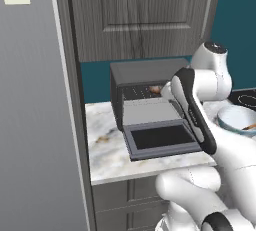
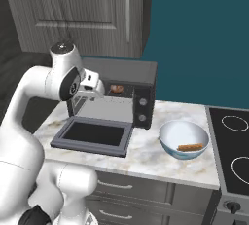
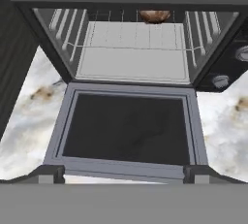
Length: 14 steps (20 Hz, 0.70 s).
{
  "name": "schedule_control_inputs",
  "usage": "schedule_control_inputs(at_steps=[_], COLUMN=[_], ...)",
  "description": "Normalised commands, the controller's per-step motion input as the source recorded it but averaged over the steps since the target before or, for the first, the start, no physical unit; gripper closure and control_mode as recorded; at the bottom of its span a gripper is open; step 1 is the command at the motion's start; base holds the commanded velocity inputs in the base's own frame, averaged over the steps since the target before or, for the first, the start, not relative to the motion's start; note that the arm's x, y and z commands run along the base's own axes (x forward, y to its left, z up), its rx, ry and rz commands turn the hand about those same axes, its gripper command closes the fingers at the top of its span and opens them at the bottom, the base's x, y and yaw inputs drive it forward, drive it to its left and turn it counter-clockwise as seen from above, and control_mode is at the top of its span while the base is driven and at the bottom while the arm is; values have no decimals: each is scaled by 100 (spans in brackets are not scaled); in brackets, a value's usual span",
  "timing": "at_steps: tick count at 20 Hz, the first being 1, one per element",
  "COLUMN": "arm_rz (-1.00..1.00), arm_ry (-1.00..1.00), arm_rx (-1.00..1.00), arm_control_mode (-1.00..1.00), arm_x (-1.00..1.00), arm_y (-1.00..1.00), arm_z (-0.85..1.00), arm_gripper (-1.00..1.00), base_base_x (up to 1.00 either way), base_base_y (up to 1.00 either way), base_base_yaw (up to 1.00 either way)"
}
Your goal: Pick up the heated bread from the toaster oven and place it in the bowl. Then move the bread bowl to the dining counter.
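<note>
The end effector (image 3: 124,173) is held above the outer edge of the lowered door (image 3: 127,127), fingers spread wide and gripping nothing, with the white arm bent forward over the counter (image 2: 146,153). Beyond, the toaster oven (image 2: 127,88) is seen open, a brown bread piece (image 3: 154,15) lying at its back. Right of it, a bowl (image 2: 184,139) is shown holding another bread piece (image 2: 190,147).

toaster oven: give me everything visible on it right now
The toaster oven is a dark grey box on the marble counter, below the wood cupboards. Its glass-windowed door lies dropped fully open, flat toward the robot. Inside are a pale tray and wire rack; a small brown bread sits at the back. Two knobs are at front right.
</note>
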Motion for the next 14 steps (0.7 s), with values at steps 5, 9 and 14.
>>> schedule_control_inputs(at_steps=[5,9,14], arm_rz=[-1,0,0], arm_ry=[-34,-27,-8], arm_rx=[1,0,0], arm_control_mode=[-100,-100,-100], arm_x=[-1,3,17], arm_y=[0,0,0], arm_z=[-12,0,-10], arm_gripper=[-100,-100,-100], base_base_x=[0,0,0], base_base_y=[0,0,0], base_base_yaw=[0,0,0])
